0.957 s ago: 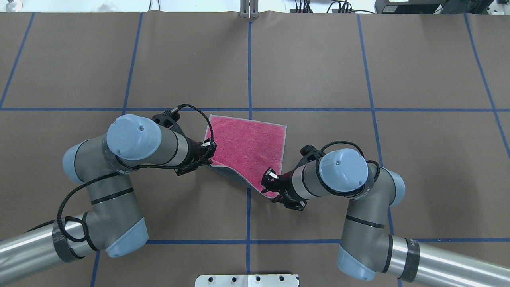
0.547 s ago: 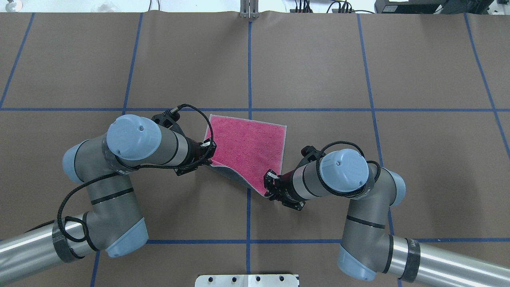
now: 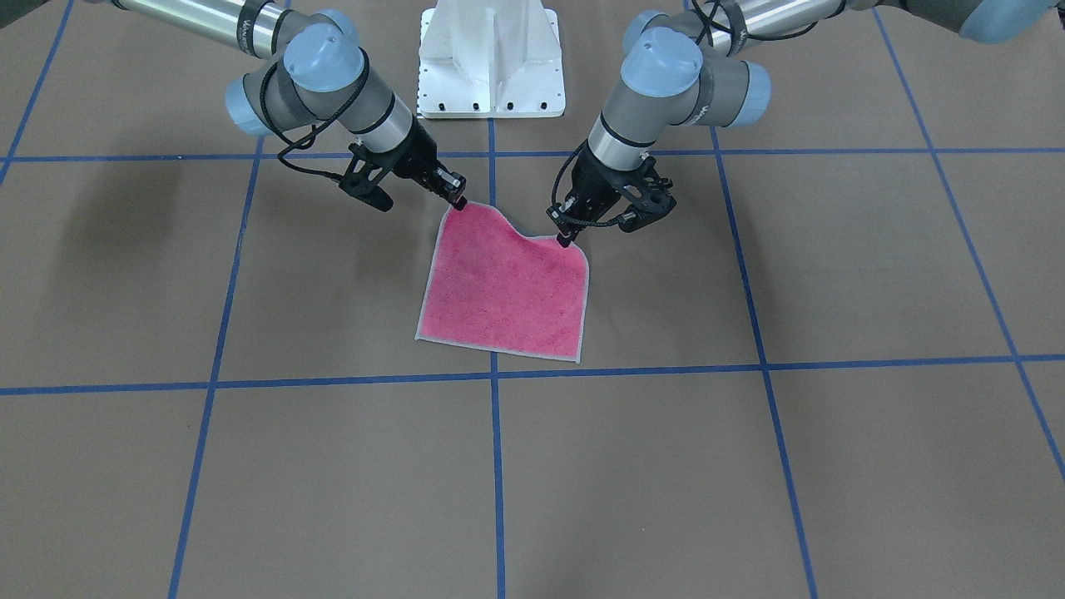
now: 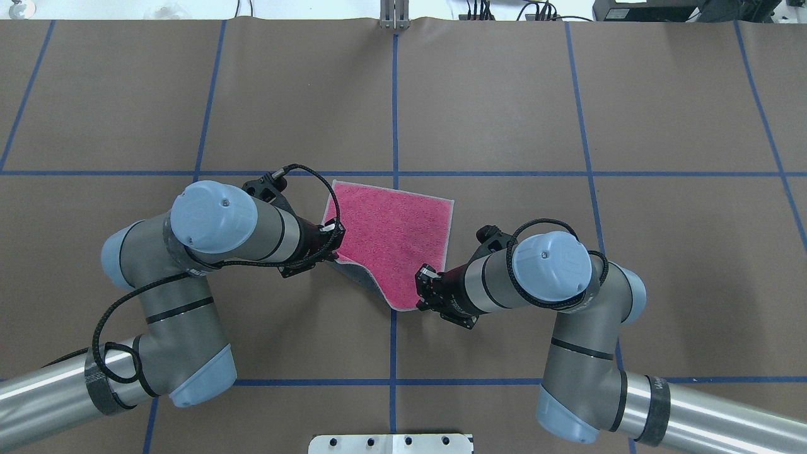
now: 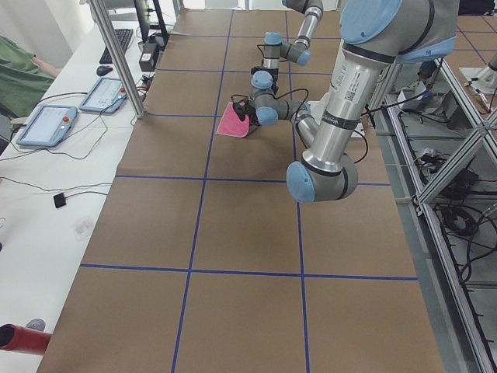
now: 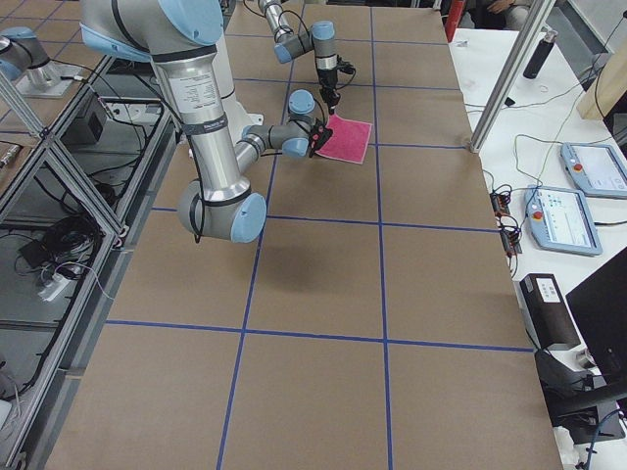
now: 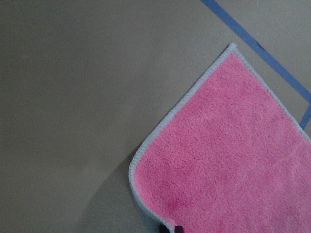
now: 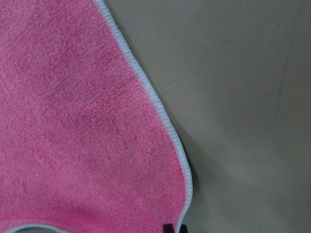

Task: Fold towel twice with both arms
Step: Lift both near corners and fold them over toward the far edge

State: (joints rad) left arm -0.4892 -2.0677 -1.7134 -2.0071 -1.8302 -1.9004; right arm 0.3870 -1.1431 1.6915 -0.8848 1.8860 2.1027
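Observation:
The towel point(image 4: 391, 230) lies pink face up near the table's middle, with its far edge flat on the brown surface. My left gripper point(image 4: 334, 243) is shut on the near left corner. My right gripper point(image 4: 421, 291) is shut on the near right corner. Both near corners are raised, and a strip of grey underside point(image 4: 359, 275) shows below the sagging near hem. From the front, the towel point(image 3: 503, 291) hangs between the left gripper point(image 3: 566, 237) and the right gripper point(image 3: 458, 202). Each wrist view shows the towel point(image 7: 233, 160) point(image 8: 73, 121) with its pale hem running down to a dark fingertip at the bottom edge.
The white pedestal base point(image 3: 491, 58) stands behind the arms. Blue tape lines point(image 4: 394, 113) cross the brown table cover. A metal post point(image 4: 394, 16) is at the far edge. A side bench holds tablets point(image 5: 46, 124) and cables.
The right gripper has just closed on the towel's near right corner. The left arm has barely moved.

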